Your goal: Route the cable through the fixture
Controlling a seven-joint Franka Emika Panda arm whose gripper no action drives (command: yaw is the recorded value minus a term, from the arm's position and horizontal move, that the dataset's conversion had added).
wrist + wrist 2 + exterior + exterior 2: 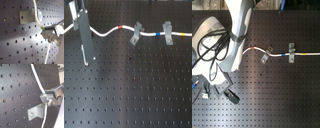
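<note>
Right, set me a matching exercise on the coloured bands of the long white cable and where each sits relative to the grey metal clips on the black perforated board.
Things, all on the white cable:
1. red band
2. blue band
3. yellow band

Places:
A. between the slanted grey metal clip and the squarer grey metal clip
B. beyond the squarer clip, toward the first exterior view's right
C. on the slanted clip's other side, toward the first exterior view's left

Pairs: 1-C, 2-A, 3-B.
</note>
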